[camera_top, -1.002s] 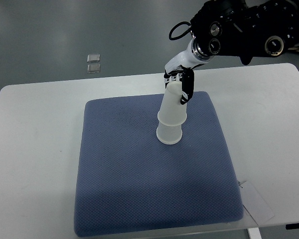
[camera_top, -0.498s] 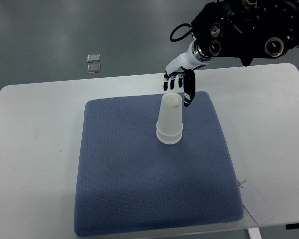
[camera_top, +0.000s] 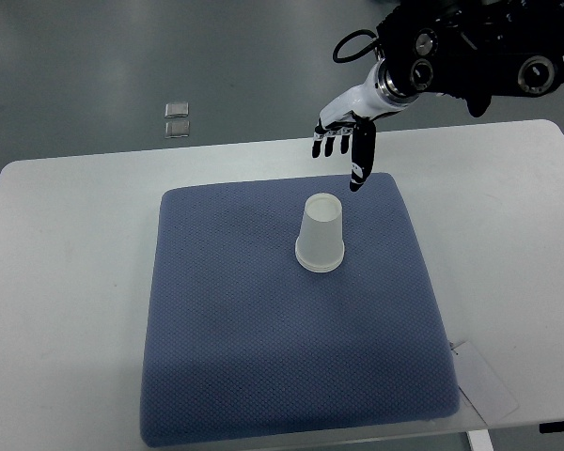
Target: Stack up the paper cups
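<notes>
R hand (camera_top: pixel 346 132) fingers (camera_top: pixel 361 167) spread, empty, above upside-down cup stack (camera_top: pixel 321 234)

On the blue mat (camera_top: pixel 263 357), the upside-down paper cups (camera_top: pixel 321 235) stand alone as the only obstacle. The right robot hand (camera_top: pixel 346 141) hangs apart from them, over the mat's far edge. Bare table (camera_top: pixel 66 282) flanks the mat on both sides.

No legible text, label, brand, number or sign appears in the top view. The white tag (camera_top: pixel 482 381) at the table's (camera_top: pixel 66 272) near right edge shows no readable print, and the stacked paper cups (camera_top: pixel 321 235) and the blue mat (camera_top: pixel 235 348) are unmarked.
</notes>
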`<act>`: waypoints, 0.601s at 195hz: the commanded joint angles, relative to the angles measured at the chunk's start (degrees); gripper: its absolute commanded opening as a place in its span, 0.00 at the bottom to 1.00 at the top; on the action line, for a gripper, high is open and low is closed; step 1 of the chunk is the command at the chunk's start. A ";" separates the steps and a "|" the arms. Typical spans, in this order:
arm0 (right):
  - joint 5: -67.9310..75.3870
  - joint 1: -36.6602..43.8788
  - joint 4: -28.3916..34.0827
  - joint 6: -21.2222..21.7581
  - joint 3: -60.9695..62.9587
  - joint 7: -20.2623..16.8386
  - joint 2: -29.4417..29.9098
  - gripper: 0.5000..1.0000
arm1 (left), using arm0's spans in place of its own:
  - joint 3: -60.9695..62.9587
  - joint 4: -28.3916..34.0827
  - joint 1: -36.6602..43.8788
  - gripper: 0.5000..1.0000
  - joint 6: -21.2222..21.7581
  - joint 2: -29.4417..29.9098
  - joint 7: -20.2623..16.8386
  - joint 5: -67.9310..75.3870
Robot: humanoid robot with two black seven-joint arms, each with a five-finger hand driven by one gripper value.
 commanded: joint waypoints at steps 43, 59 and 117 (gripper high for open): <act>9.31 -23.09 -11.14 -11.38 23.57 3.54 -6.44 0.72 | 0.00 0.04 0.00 1.00 0.00 0.00 0.01 0.06; 10.46 -29.51 -13.61 -13.05 32.99 5.56 -7.67 0.72 | 0.00 0.04 0.00 1.00 0.00 0.00 0.01 -0.02; 23.38 -52.72 -21.96 -13.49 72.89 10.66 -4.95 0.72 | 0.09 -0.22 -0.08 1.00 0.00 0.00 0.01 0.06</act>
